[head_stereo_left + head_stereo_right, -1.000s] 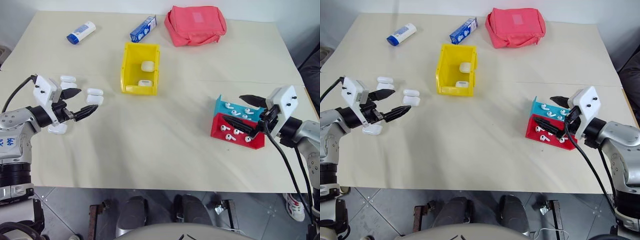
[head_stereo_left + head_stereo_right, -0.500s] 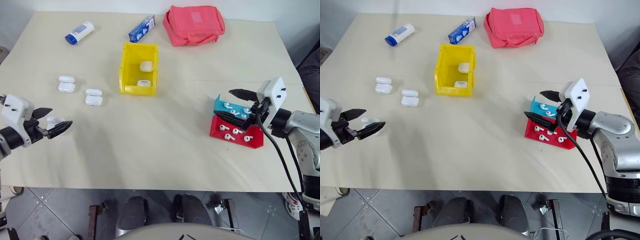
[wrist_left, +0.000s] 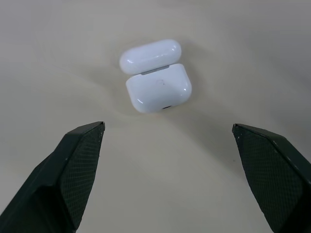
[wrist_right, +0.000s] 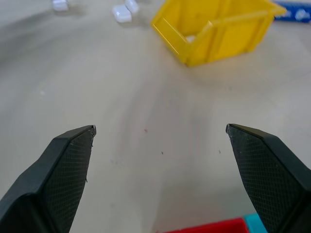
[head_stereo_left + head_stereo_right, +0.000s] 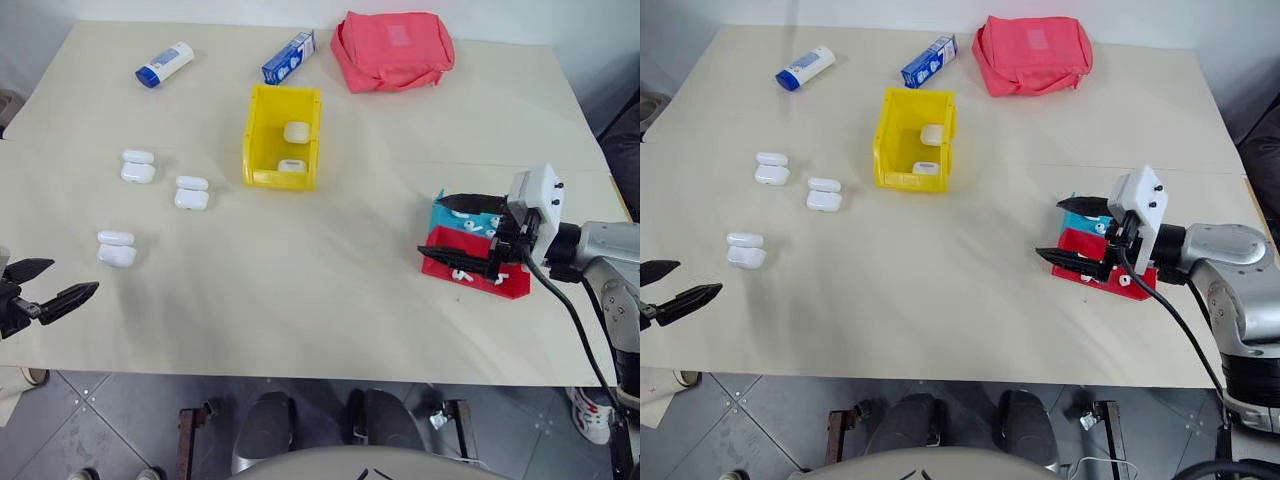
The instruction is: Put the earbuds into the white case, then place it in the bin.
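Earbuds [image 5: 462,272], cream table [image 5: 320,290], grey floor [image 5: 130,420]

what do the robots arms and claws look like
The right claw has two black tapered fingers with a fine mesh texture, mounted under a white boxy block with small dark screws. Its arm is silver-grey metal with a black cable running along it. The left claw has the same black pointed fingers.

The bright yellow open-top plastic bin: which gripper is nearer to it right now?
Right. The right gripper hovers open over the red and teal stepped trays, to the right of the bin. The left gripper is open at the table's near-left edge, farther off.
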Robot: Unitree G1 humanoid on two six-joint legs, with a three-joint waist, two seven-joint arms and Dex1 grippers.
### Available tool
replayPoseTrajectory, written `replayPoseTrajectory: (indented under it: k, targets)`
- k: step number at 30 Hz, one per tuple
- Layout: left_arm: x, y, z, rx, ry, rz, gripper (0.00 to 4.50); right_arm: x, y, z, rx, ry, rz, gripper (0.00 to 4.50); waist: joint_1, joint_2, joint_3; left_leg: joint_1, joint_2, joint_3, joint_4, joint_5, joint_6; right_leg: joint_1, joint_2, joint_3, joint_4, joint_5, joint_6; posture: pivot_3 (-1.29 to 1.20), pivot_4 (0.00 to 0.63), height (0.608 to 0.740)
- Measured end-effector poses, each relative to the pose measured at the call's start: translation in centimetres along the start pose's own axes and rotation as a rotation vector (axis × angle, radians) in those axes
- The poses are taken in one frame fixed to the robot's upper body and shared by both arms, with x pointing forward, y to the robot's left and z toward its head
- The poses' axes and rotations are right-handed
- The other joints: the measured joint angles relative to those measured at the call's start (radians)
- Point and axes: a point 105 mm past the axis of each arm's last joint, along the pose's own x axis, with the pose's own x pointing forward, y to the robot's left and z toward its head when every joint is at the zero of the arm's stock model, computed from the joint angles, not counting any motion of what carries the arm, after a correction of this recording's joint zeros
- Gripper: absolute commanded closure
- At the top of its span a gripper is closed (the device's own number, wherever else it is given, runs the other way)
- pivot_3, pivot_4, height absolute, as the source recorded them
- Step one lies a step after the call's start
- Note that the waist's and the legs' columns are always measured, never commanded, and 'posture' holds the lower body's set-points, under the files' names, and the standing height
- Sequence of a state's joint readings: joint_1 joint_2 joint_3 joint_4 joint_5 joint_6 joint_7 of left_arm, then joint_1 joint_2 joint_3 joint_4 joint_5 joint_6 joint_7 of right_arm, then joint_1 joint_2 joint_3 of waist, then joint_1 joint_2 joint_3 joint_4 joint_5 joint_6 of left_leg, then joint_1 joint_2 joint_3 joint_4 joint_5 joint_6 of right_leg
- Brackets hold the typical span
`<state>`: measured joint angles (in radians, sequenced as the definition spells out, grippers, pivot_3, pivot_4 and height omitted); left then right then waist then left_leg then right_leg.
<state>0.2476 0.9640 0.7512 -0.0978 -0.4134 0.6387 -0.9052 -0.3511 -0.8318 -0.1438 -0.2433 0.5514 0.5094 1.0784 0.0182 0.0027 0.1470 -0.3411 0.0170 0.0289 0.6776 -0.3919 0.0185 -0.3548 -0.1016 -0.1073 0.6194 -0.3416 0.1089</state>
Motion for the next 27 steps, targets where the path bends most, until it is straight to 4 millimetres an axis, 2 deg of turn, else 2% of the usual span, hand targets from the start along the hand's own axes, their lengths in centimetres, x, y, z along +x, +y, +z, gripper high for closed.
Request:
replayPoseTrajectory:
  k: [3,5,8,13,21,27]
  targets:
    - [-0.8,-0.5,0.1,-0.004,0.032,0.009,0.03,0.7,-0.7,2.3,-0.058,-0.05,0.008,0.0,-0.014,0.0,0.0,0.0,0.001,0.0,0.0,0.0,0.0,0.0,-0.003,0.0,0.0,0.0,0.0,0.0,0.15,0.74]
    - [-1.2,-0.6,0.7,0.008,0.03,0.022,0.03,1.0,-0.9,3.0,-0.076,-0.072,0.014,0.0,-0.016,0.0,0.0,0.0,0.0,-0.004,0.0,0.0,0.0,0.001,-0.004,0.0,0.0,0.0,0.0,0.0,0.15,0.74]
    - [-1.2,-0.6,1.4,0.01,0.041,0.048,0.03,1.5,-1.0,2.2,-0.044,-0.067,0.026,0.0,-0.016,0.0,0.0,0.0,-0.002,-0.006,0.0,0.0,0.0,0.002,-0.006,0.0,0.0,0.0,0.0,0.0,0.15,0.74]
    - [0.1,-0.7,3.4,0.014,0.054,0.108,0.03,2.2,-0.7,1.6,-0.017,-0.073,0.048,0.0,-0.017,0.001,0.001,-0.002,-0.004,-0.013,0.001,0.0,0.0,0.005,-0.007,0.0,0.001,0.0,0.0,0.0,0.15,0.74]
    - [3.2,-1.8,3.9,-0.044,0.301,0.11,0.03,3.0,0.4,0.8,0.01,-0.083,0.065,0.0,-0.017,0.002,0.001,-0.002,-0.005,-0.022,0.002,0.0,0.0,0.007,0.002,0.002,0.002,0.0,0.0,0.0,0.15,0.74]
    - [3.8,-1.2,4.9,-0.081,0.447,0.147,0.03,3.0,1.5,0.0,0.04,-0.079,0.066,0.0,-0.02,0.002,0.002,-0.002,-0.006,-0.022,0.001,0.0,0.0,0.007,0.005,0.003,0.001,0.0,0.0,0.0,0.15,0.74]
